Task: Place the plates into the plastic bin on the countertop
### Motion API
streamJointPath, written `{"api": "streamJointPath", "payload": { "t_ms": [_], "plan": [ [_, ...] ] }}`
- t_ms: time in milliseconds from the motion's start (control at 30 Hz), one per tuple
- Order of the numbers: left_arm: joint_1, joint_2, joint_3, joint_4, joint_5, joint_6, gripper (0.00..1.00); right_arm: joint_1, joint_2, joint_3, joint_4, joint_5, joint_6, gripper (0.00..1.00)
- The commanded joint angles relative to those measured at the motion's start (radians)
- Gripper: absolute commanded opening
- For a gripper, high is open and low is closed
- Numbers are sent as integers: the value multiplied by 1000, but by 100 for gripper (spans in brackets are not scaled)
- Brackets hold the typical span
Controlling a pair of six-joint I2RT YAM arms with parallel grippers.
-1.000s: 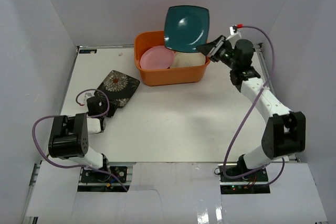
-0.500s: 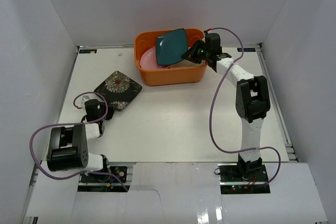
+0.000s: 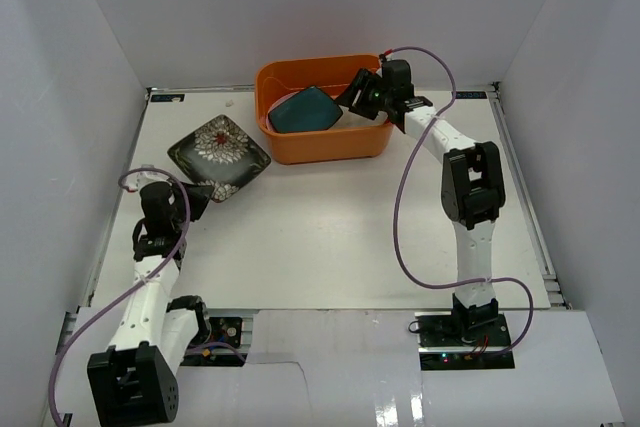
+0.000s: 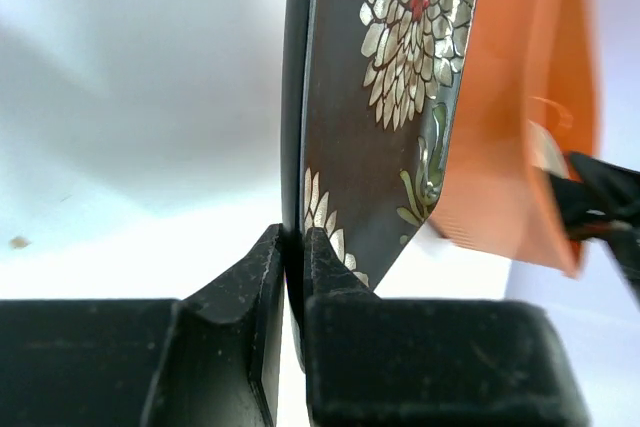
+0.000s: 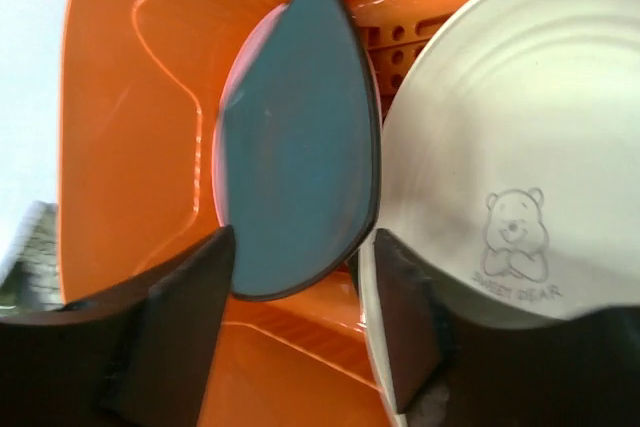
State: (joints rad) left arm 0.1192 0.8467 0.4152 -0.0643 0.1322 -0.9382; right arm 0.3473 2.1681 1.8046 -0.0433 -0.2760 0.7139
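Note:
The orange plastic bin stands at the back of the white countertop. A teal plate lies tilted inside it. My right gripper hovers over the bin's right side. In the right wrist view this gripper is open, and the teal plate rests loose between its fingers, over a pink plate and beside a cream plate printed with a bear. My left gripper is shut on the near rim of the black floral plate, lifted left of the bin. In the left wrist view its fingers pinch that plate edge-on.
White walls enclose the counter on three sides. Purple cables loop off both arms. In the left wrist view the bin sits just beyond the held plate. A small dark mark lies at the back left corner.
The right gripper lowered the teal plate into the bin and opened, leaving it there. The left arm stretched forward and raised the black floral plate off the counter.

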Motion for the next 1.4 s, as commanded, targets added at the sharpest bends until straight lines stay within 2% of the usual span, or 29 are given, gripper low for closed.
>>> {"api": "streamJointPath", "payload": {
  "t_ms": [0, 133, 167, 200, 233, 267, 300, 400, 600, 700, 733, 800, 833, 900, 933, 1000, 1100, 1200, 1367],
  "plan": [
    [-4, -86, 154, 25, 81, 19, 0, 13, -43, 13, 14, 32, -66, 65],
    [-6, -127, 238, -49, 106, 30, 0, 18, -102, -13, -12, 86, -125, 86],
    [-6, -138, 256, -60, 109, 33, 0, 16, -131, -17, -18, 92, -137, 95],
    [-7, -153, 304, -93, 110, 38, 0, 16, -145, -22, -23, 96, -161, 98],
    [-7, -159, 330, -115, 109, 51, 0, 16, -161, -34, -26, 104, -174, 99],
    [-7, -164, 356, -135, 106, 58, 0, 16, -200, -45, -32, 112, -188, 92],
    [-6, -176, 399, -153, 109, 59, 0, 16, -220, -69, -33, 122, -204, 90],
    [-9, -155, 454, -132, 170, 32, 0, 15, -309, -114, -12, 123, -225, 90],
    [-42, 53, 595, -10, 271, -30, 0, 15, -496, -195, -3, 87, -281, 90],
    [-194, 225, 727, -5, 201, 34, 0, 15, -618, -310, 31, 101, -303, 92],
    [-279, 271, 764, -3, 186, 50, 0, 15, -684, -350, 58, 100, -304, 99],
    [-340, 416, 878, -11, 166, 82, 0, 15, -749, -483, 114, 95, -298, 85],
    [-369, 461, 910, -14, 161, 84, 0, 16, -811, -525, 126, 98, -295, 68],
    [-383, 579, 986, -14, 162, 78, 0, 15, -872, -646, 144, 100, -288, 41],
    [-391, 615, 1010, -14, 159, 82, 0, 15, -933, -686, 161, 103, -286, 24],
    [-398, 711, 1077, -26, 142, 93, 0, 15, -1016, -790, 174, 119, -277, 10],
    [-406, 835, 1160, -45, 141, 99, 0, 16, -1106, -922, 192, 129, -258, 10],
    [-412, 952, 1229, -66, 138, 110, 0, 15, -1187, -1025, 191, 153, -257, 16],
    [-417, 1098, 1312, -80, 142, 119, 0, 15, -1274, -1110, 175, 156, -260, 22]
  ]
}}
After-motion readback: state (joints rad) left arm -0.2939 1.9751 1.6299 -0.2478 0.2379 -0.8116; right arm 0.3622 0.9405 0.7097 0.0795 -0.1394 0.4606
